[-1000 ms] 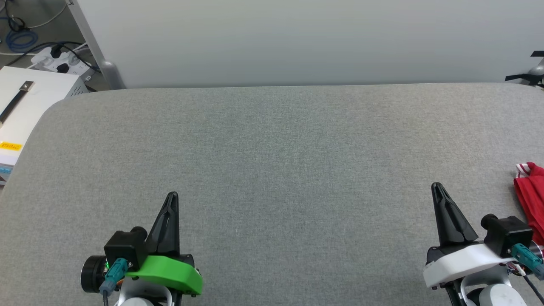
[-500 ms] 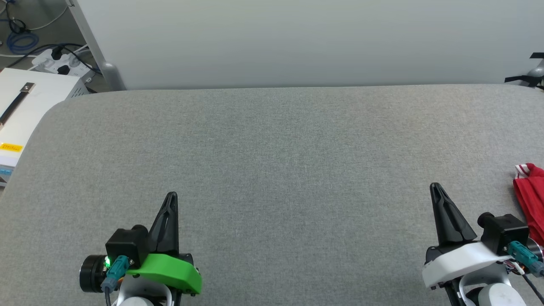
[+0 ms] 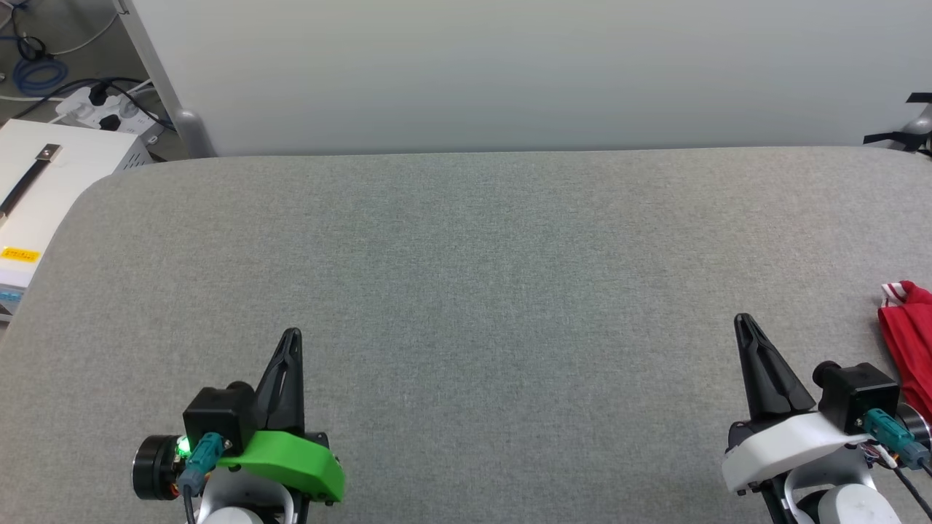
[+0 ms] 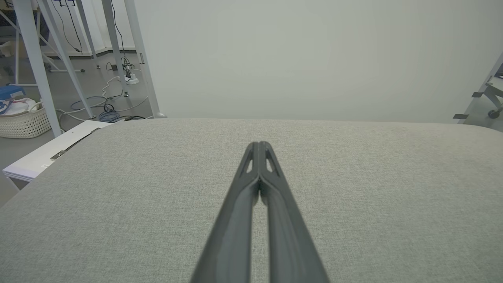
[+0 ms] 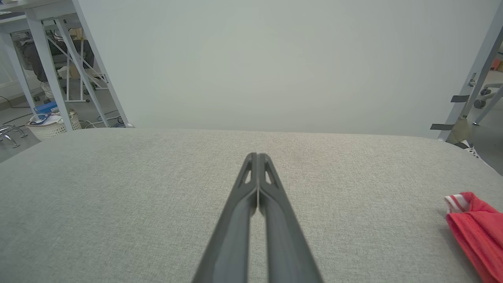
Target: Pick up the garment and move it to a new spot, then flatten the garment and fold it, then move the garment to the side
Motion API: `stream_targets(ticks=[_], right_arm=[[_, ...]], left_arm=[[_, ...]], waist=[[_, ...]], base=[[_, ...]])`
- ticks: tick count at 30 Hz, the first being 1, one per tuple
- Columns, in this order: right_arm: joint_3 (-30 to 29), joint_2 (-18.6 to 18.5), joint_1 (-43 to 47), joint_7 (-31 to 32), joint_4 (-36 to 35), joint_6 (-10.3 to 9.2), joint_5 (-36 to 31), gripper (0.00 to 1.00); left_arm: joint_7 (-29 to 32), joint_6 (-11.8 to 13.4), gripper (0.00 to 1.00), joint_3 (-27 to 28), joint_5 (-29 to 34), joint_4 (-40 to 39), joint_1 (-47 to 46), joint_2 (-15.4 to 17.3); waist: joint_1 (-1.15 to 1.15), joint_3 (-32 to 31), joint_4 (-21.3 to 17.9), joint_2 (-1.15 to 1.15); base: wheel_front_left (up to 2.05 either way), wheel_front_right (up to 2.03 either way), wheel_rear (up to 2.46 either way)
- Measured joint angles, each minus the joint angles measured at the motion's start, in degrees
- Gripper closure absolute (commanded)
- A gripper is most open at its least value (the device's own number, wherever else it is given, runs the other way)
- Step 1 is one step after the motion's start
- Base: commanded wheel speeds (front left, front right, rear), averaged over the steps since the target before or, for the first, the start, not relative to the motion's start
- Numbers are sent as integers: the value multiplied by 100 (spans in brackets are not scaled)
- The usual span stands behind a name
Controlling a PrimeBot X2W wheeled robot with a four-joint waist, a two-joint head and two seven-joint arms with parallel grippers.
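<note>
At right edge, garment (image 3: 906,342) cut off, folded

Readable text: none.
Yellow sticker (image 3: 18,254): on top of the white box (image 3: 65,164), toward the box's near end; its dark print is too small to read.

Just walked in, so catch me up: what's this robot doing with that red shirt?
Nothing is being handled right now. The left hand and right hand are both shut and empty, at the near side of the gray table. The red shirt lies at the table's right edge, partly out of frame, beside the right hand but untouched. Whether the folding is finished or not begun, I can't tell.
</note>
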Motion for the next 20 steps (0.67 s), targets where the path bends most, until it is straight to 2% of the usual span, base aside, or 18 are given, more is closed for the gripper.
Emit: stream_targets(ticks=[20], right_arm=[[-63,74,1,218,-82,0,-233,100]], left_arm=[[223,97,100,35,163,-88,0,0]], waist=[[0,-42,1,0]], base=[[0,0,0]])
